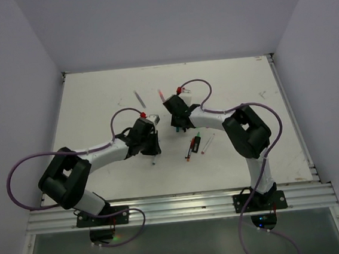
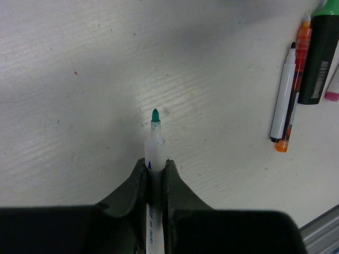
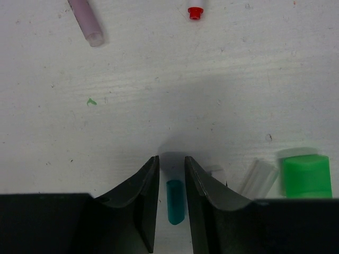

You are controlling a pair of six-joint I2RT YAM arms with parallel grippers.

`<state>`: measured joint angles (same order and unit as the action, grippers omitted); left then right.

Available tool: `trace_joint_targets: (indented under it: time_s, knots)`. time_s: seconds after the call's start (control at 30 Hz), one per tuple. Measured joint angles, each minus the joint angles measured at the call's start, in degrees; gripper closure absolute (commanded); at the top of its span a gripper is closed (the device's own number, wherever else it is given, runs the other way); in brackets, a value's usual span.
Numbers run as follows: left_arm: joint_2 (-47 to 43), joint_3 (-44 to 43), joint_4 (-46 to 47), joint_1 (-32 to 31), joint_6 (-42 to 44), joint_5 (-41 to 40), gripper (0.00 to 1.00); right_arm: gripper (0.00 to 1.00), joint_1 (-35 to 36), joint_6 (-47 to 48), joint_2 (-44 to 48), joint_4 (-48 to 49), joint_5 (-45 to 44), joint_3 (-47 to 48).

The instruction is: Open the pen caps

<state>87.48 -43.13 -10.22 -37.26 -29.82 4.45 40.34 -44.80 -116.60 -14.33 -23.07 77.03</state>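
Pinching the whitish pen point(image 2: 154, 148) hard in my left jaws, I have its teal tip bare and pointing out over the tabletop point(image 2: 79, 79). My right jaws stand slightly spread with the teal cap point(image 3: 175, 209) lying loose between them, seemingly not squeezed, so I judge this pen opened. Just right of it lie a whitish cap point(image 3: 259, 177) and a wide green cap point(image 3: 304, 174); farther off sit a white pen's red end point(image 3: 195, 11) and a mauve tube point(image 3: 85, 21) that may be cap or barrel. That makes two sure caps off. Beside my left wrist three lie close together: a black-tipped pen point(image 2: 283, 95), an orange pen point(image 2: 304, 39) and a highlighter point(image 2: 318, 58), the last still capped. From above, two more lie toward the far side, a grey pen point(image 1: 140, 98) and a red pen point(image 1: 160, 95); whether those are capped I cannot tell, so they may be part of what is left
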Motion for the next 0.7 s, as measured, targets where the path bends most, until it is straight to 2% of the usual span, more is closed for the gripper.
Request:
trace_joint_targets:
  time_s: [0.23,0.37,0.47,0.7]
  knots:
    - [0.1,0.2,0.3,0.0,-0.4,1.8,0.95,0.64,0.0,-0.2,1.1,-1.4,1.2,-0.4]
    - [1.3,-0.5,1.1,0.0,-1.1,2.7,0.94,0.56,0.0,0.4,3.6,-3.9,2.0,-0.7]
    - [3.1,-1.1,2.4,0.0,-1.2,3.1,0.92,0.48,0.0,1.3,7.7,-4.5,2.0,-0.7]
    - [7.6,-4.2,5.0,-0.6,-2.8,3.0,0.84,0.4,0.0,4.0,21.3,-3.9,1.2,-0.9]
